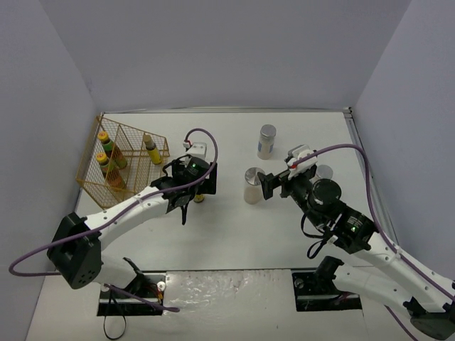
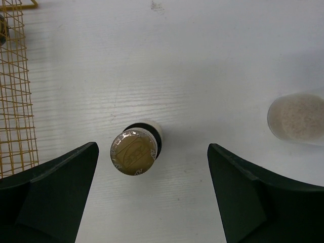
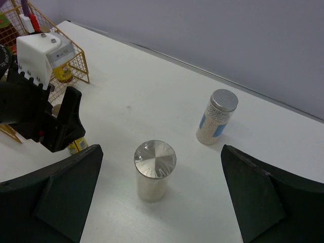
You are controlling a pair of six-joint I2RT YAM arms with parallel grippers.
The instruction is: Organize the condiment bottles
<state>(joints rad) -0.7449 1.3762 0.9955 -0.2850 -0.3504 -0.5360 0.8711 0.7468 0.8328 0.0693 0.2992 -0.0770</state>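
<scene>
A slim dark bottle with a gold cap (image 2: 133, 152) stands on the table right below my left gripper (image 2: 152, 152), nearer its left finger; the gripper is open and above it. The bottle peeks out under the gripper (image 1: 193, 193) in the top view (image 1: 200, 198). My right gripper (image 3: 162, 152) is open, with a pale silver-lidded jar (image 3: 154, 169) standing between and just beyond its fingers, untouched. In the top view this jar (image 1: 252, 185) is just left of the right gripper (image 1: 266, 185). A blue-labelled jar (image 1: 266, 141) stands farther back. A third jar (image 1: 324, 172) is partly hidden behind the right arm.
The gold wire rack (image 1: 121, 160) stands at the far left and holds two green-red-labelled yellow-capped bottles (image 1: 108, 147) and one slim yellow-labelled bottle (image 1: 151, 149). Its mesh shows at the left of the left wrist view (image 2: 17, 101). Walls enclose the table's left, back and right.
</scene>
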